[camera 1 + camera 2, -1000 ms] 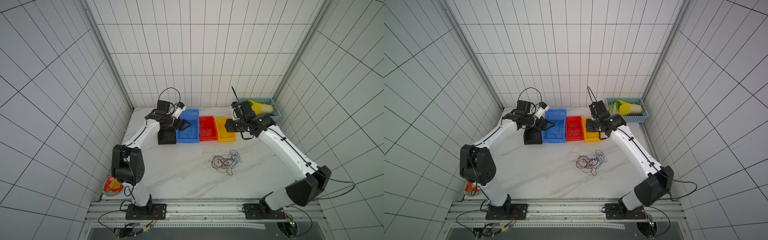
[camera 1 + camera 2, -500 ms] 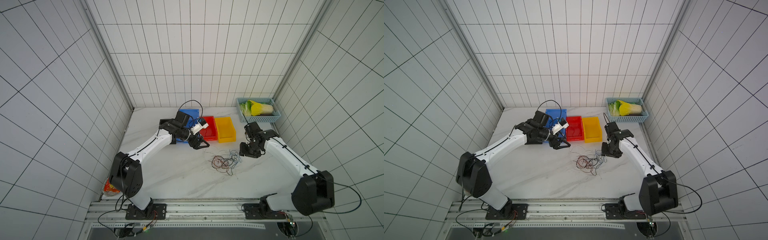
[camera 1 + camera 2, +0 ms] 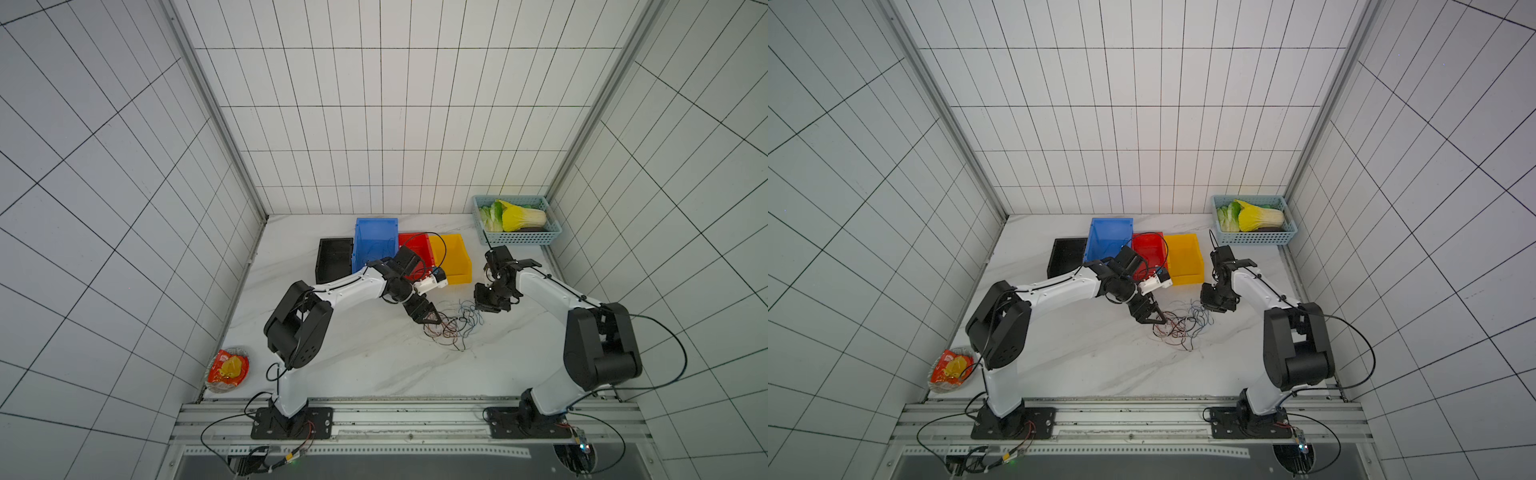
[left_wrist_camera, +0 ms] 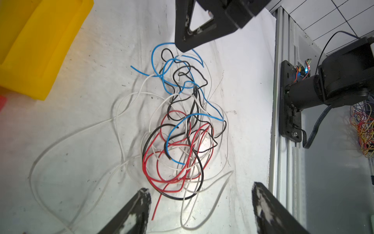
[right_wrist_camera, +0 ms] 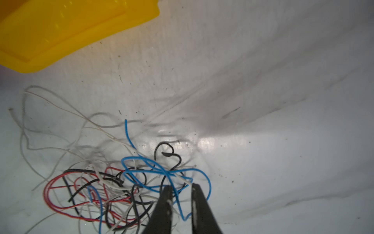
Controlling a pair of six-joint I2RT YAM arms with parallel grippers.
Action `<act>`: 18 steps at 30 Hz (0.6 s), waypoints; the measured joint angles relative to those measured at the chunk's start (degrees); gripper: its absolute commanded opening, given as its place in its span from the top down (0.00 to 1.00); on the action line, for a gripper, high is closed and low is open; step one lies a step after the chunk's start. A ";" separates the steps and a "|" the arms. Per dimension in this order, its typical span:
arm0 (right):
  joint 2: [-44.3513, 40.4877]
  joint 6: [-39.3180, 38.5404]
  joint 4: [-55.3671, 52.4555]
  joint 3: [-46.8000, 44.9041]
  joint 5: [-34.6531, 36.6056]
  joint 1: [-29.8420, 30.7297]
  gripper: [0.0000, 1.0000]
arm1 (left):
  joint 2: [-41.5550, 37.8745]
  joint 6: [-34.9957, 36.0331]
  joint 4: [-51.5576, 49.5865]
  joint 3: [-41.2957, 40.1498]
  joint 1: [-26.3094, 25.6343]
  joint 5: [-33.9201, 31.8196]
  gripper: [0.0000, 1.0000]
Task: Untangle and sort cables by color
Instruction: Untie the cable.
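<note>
The cables (image 3: 453, 326) (image 3: 1179, 326) lie in one tangled heap of thin blue, red, black and white wires on the marble table, in front of the bins. My left gripper (image 3: 430, 318) (image 4: 199, 192) hangs open at the heap's left edge, and a red wire end and white loops lie between its fingers. Opposite it, at the right edge, my right gripper (image 3: 488, 305) (image 5: 181, 188) has its fingers drawn close on a blue cable (image 5: 209, 188). This gripper also shows in the left wrist view (image 4: 186, 44), over the blue strands.
Black (image 3: 334, 259), blue (image 3: 376, 232), red (image 3: 415, 245) and yellow (image 3: 453, 257) bins stand in a row behind the heap. A pale blue basket (image 3: 517, 239) with a cabbage sits at the back right. A bowl with a snack bag (image 3: 227, 368) is at the front left.
Both arms have swung from the bins down to the heap, the left from the blue bin, the right from the yellow one. The right gripper has closed.
</note>
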 measured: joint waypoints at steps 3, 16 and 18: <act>-0.39 -0.39 0.63 -0.24 1.09 1.03 1.00 | 0.81 -0.94 2.80 0.13 -0.98 -2.21 0.25; -26.08 -2.51 0.76 -0.02 17.92 19.54 1.00 | 7.37 -5.68 14.40 -4.50 -2.58 -13.94 0.27; -31.17 -2.45 1.18 0.24 19.67 20.06 1.00 | 6.93 -6.47 17.57 -6.23 -2.49 -15.41 0.27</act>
